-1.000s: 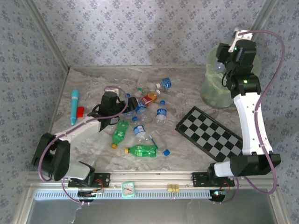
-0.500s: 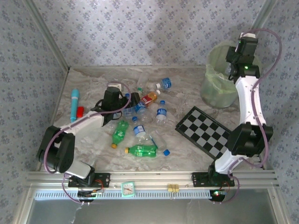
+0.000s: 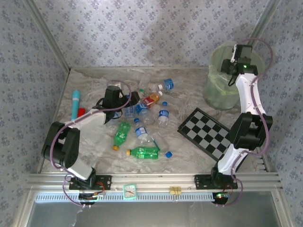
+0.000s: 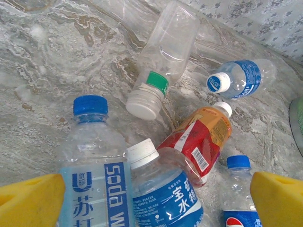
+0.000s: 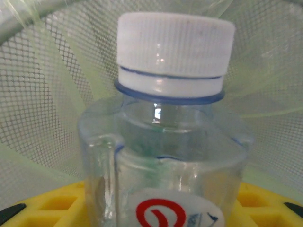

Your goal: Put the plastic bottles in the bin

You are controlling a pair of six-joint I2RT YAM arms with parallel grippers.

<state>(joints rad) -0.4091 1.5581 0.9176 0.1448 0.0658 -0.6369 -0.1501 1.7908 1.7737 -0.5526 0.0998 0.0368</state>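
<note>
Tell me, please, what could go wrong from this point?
The left hand, open wide, hangs over touching bottles: the blue-capped soda bottle and a white-capped neighbour. Closing may catch both or squirt one away. The right hand holds a clear bottle at the bin mouth, close to the liner; the film might snag the hand.

I watch from three cameras. The overhead one sits above and behind the arm bases, looking down and forward over the whole table (image 3: 109,161), from near edge to far corners. The left wrist camera hangs close over the table's far middle, angled down, its own yellow fingers (image 4: 28,201) in the bottom corners. It shares the red-orange labelled bottle (image 3: 151,99) with the overhead. The right wrist camera, at the far right corner, looks past a clear bottle (image 5: 165,156) very near the lens into the bin (image 3: 218,97), also seen from overhead.
</note>
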